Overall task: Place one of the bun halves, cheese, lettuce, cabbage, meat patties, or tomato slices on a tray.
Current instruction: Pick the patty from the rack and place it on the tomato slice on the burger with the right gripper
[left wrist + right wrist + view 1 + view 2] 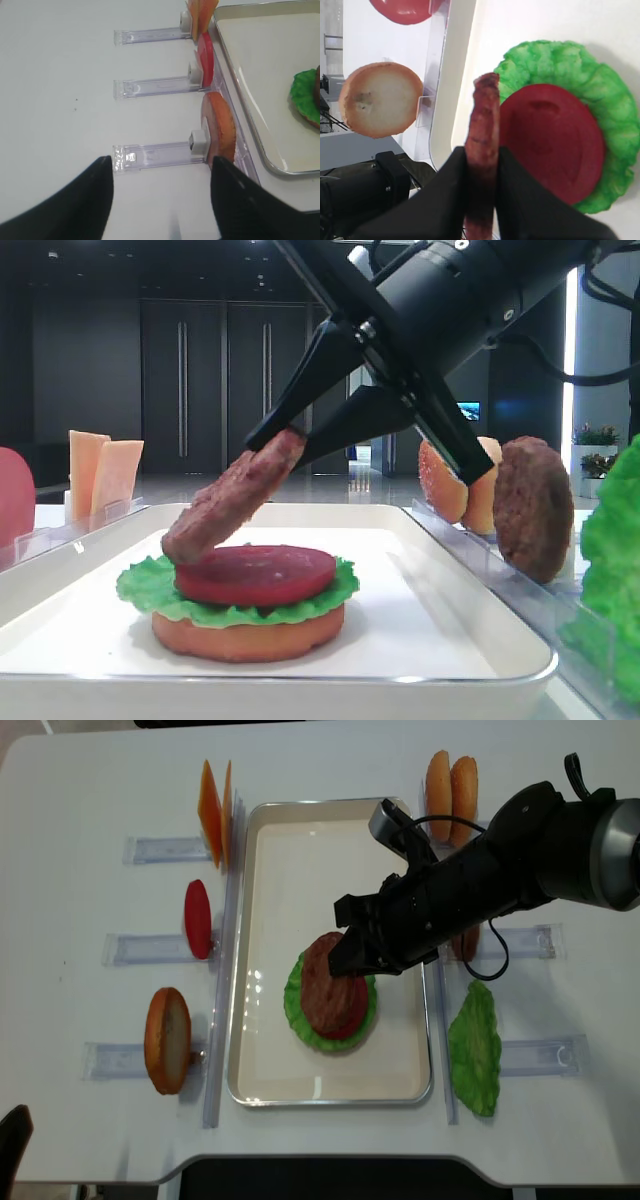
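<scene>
The right gripper (290, 440), a black two-finger unit, is clamped on the upper edge of a thick round reddish-brown meat patty (232, 498), one finger on each flat face. The patty hangs tilted: its plane slopes steeply, with the gripped edge high and toward the right of the side view, and the free edge pointing down and to the left. That lower edge is at, or just above, the left rim of a flat round red tomato slice (256, 573); whether it touches cannot be told.

The tomato slice lies flat on a frilly bright green lettuce leaf (150, 585), which lies on a round tan-orange bun half (247, 633). This stack sits near the middle of the large white rectangular tray (268, 1050).

Another meat patty (533, 507) stands on edge in a clear holder to the right of the tray.

The left gripper (160, 200) hovers over the white table (55, 100), its black fingers spread apart and holding nothing.
</scene>
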`<action>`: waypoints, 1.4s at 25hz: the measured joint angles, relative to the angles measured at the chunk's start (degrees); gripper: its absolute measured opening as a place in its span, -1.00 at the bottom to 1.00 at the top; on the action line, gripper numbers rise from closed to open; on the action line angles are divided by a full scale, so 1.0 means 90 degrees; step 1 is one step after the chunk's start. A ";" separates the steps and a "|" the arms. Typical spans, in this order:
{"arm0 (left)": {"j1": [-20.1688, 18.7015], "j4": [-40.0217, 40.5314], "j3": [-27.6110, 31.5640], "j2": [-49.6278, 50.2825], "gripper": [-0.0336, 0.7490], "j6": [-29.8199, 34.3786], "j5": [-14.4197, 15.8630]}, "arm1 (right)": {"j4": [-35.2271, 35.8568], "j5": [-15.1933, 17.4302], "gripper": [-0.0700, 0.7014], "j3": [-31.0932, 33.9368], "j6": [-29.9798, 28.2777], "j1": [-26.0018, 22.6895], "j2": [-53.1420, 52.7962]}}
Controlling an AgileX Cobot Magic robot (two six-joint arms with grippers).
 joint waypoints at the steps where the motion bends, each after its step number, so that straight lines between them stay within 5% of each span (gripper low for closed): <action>1: 0.0000 0.0000 0.0000 0.0000 0.29 0.0000 0.0000 | 0.0000 0.0000 -0.52 0.0000 0.0000 0.0000 0.0000; 35: 0.0000 0.0000 0.0000 0.0000 0.29 -0.0036 0.0000 | -0.0105 -0.0071 -0.52 0.0000 0.0016 0.0000 0.0178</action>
